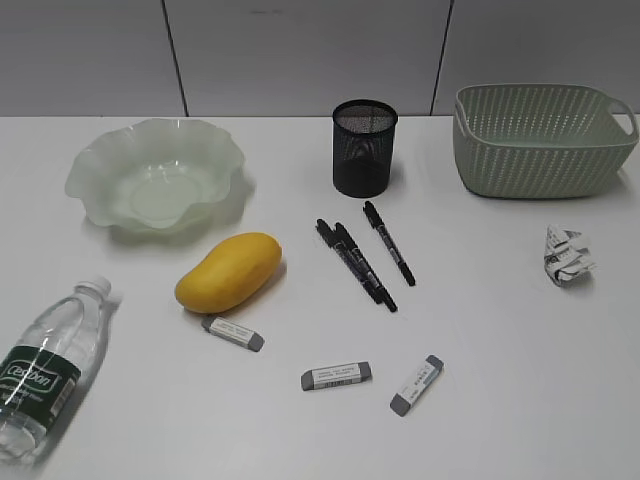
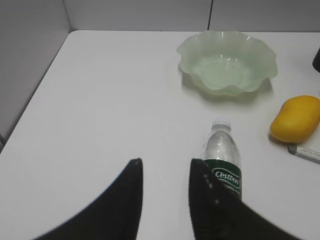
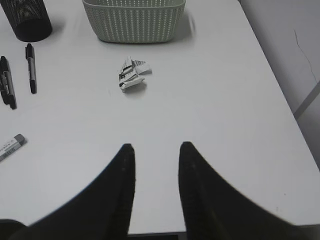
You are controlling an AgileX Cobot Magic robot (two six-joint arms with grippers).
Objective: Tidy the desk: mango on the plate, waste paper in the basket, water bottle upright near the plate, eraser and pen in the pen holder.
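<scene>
White table (image 1: 500, 400) fills the exterior view, grey wall panels behind it. Nothing is sorted yet. At the far left the plate (image 1: 156, 178) stands bare, with the mango (image 1: 229, 271) just in front of it on the table. Lying on its side at the near left edge is the water bottle (image 1: 48, 368). Three pens (image 1: 362, 258) lie before the pen holder (image 1: 364, 147), and three erasers (image 1: 336, 375) are scattered nearer the camera. At the far right sits the basket (image 1: 540, 138), the waste paper (image 1: 567, 257) in front of it and apart. Neither claw shows in this view.

From the left wrist, the left claw (image 2: 165, 175) hangs with a narrow gap between its fingers, gripping nothing, high above the table and short of the bottle (image 2: 223, 160), whose cap points toward the plate (image 2: 227, 62). Round and smooth, the bottle could roll away if a finger nudges its flank, and that gap looks too tight for its body unless it spreads first. At the right edge the mango (image 2: 296, 119) could likewise slip from a pinch set off centre.

From the right wrist, the right claw (image 3: 156, 155) is also narrowly parted and bare, aimed toward the paper (image 3: 132, 75), well short of it, with the basket (image 3: 134, 20) beyond. Light and crumpled, the ball may skid ahead of the fingers or spring free. Two pens lie nearly touching (image 3: 7, 82), so a grasp there may drag both.
</scene>
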